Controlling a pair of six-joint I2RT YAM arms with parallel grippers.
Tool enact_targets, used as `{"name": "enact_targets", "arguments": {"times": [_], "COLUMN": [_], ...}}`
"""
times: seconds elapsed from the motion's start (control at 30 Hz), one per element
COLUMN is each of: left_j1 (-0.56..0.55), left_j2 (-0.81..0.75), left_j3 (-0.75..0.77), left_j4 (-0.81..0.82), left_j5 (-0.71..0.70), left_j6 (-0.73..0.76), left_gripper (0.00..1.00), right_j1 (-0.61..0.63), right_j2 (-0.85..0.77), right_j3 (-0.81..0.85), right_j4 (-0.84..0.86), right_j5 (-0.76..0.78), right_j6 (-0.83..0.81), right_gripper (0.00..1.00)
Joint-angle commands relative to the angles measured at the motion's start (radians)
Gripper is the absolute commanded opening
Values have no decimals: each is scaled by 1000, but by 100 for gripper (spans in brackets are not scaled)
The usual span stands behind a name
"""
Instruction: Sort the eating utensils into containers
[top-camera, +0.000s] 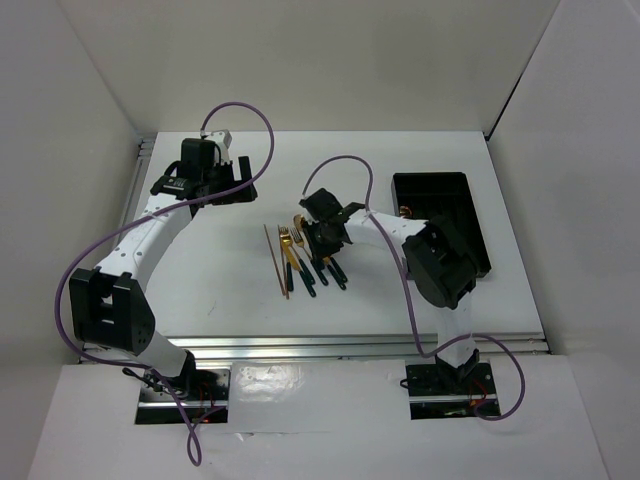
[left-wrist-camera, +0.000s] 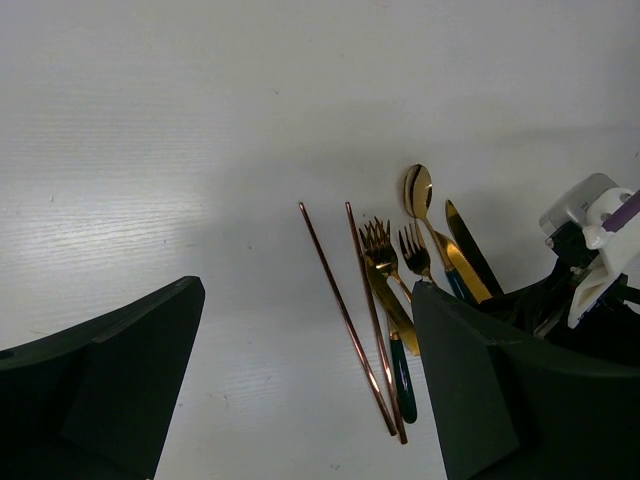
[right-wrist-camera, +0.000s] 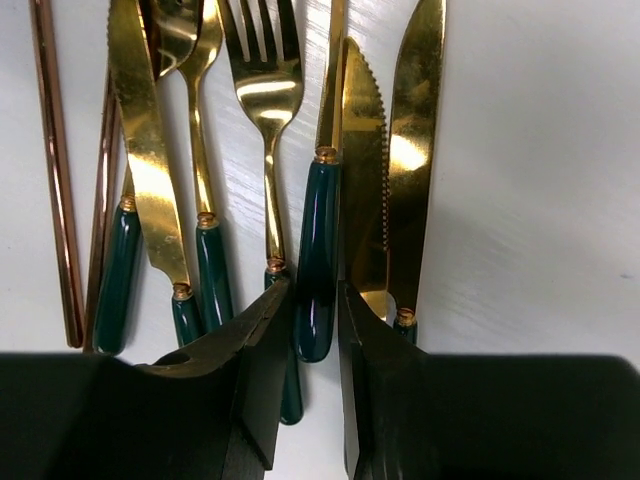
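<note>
My right hand (right-wrist-camera: 313, 290) sat low over the utensils (top-camera: 300, 258), mid-frame in the top view, its fingers narrowed either side of one teal handle (right-wrist-camera: 315, 230). I couldn't tell whether they had bitten. A serrated knife (right-wrist-camera: 362, 150) lay touching it. Judged: squeeze square on the handle, lift straight, watch the knife doesn't drag. The tray (top-camera: 440, 195) waited right of frame. My left hand (top-camera: 235, 180) hung spread wide, upper left, empty.
</note>
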Motion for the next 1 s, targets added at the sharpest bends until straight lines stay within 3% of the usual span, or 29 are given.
{"name": "enact_targets", "arguments": {"times": [0.0,0.43,0.67,0.97], "left_j1": [3,3,3,3], "left_j2": [-16,-16,-16,-16], "left_j3": [32,32,32,32], "left_j4": [18,18,18,18], "left_j5": [6,6,6,6], "left_j6": [12,12,12,12], "left_gripper": [100,100,100,100], "right_j1": [9,9,9,-23], "right_j2": [11,53,50,-76], "right_j3": [39,49,49,116], "right_j4": [20,9,9,-60], "right_j5": [21,41,41,193], "right_j6": [-9,-9,-9,-18], "right_gripper": [32,32,9,2]}}
